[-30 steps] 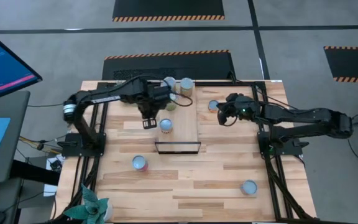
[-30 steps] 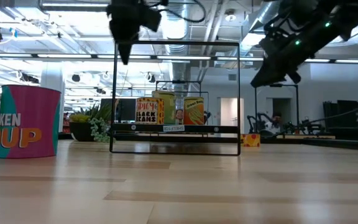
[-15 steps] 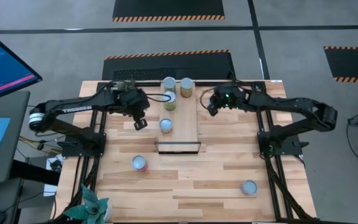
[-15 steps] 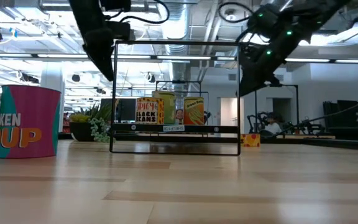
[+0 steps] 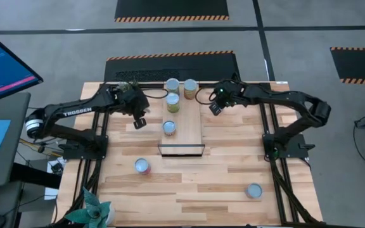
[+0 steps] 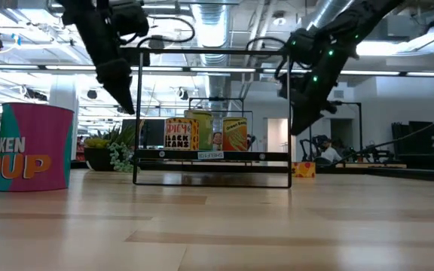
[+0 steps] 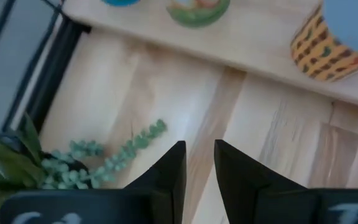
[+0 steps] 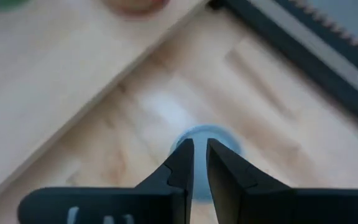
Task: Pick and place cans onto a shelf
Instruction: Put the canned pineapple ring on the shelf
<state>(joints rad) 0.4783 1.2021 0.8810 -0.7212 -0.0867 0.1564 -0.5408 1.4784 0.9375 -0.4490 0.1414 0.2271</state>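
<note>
The shelf (image 5: 192, 123) is a light-wood board with a black frame (image 5: 181, 150) at its near end. Several cans stand on it: two at the far end (image 5: 172, 83) (image 5: 190, 85), one in front of them (image 5: 172, 103) and one mid-board (image 5: 168, 127). Three more cans stand on the table (image 5: 142, 166) (image 5: 253, 190). My left gripper (image 5: 139, 121) hangs slightly open and empty left of the shelf. My right gripper (image 5: 213, 107) is slightly open, right of the shelf, above a can whose blue top (image 8: 219, 140) shows past its fingers.
A small green plant (image 5: 128, 88) stands at the far left by my left arm, and it also shows in the left wrist view (image 7: 73, 165). Another plant (image 5: 92, 212) is at the near left corner. The pink can (image 6: 35, 147) stands close to the low camera.
My left gripper has drawn away from the mid-board can toward the table's left edge and come lower. My right gripper has swung toward the shelf and the far edge, coming down over the can right of the shelf. No can has moved.
</note>
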